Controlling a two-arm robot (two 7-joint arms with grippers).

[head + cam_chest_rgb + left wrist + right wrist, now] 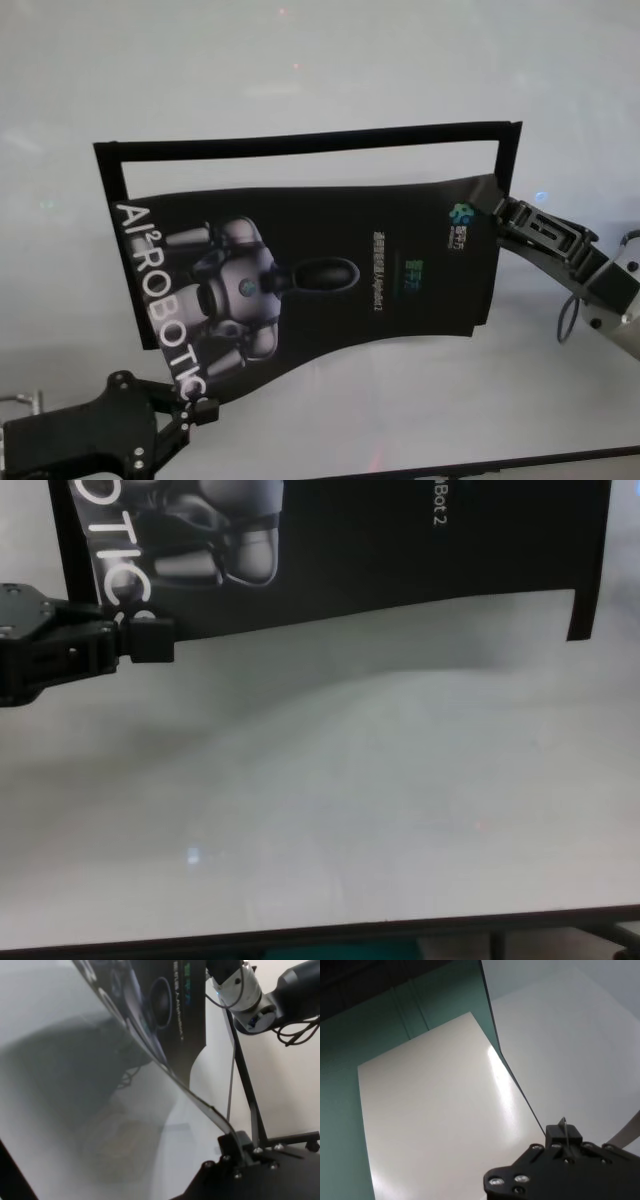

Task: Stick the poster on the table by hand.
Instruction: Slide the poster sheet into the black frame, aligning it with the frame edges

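The poster (pixel 330 270) is a glossy black sheet with a silver-grey robot figure and white letters. It hangs curved above the white table (pixel 300 60). My left gripper (pixel 195 410) is shut on the poster's near left corner, by the letters; the chest view shows it (pixel 140 640) clamped on the poster's (pixel 400 540) lower edge. My right gripper (pixel 500 210) is shut on the poster's far right corner. The left wrist view looks along the sheet (pixel 165 1005) from its fingers (pixel 242 1147). The right wrist view shows its fingertip (pixel 563 1136) on the sheet's thin edge.
A thin black rectangular frame (pixel 300 140) lies flat on the table, partly under the poster; one side shows in the chest view (pixel 590 570). Bare tabletop (pixel 350 800) stretches toward the dark near edge (pixel 300 935). My right arm (pixel 250 1000) shows in the left wrist view.
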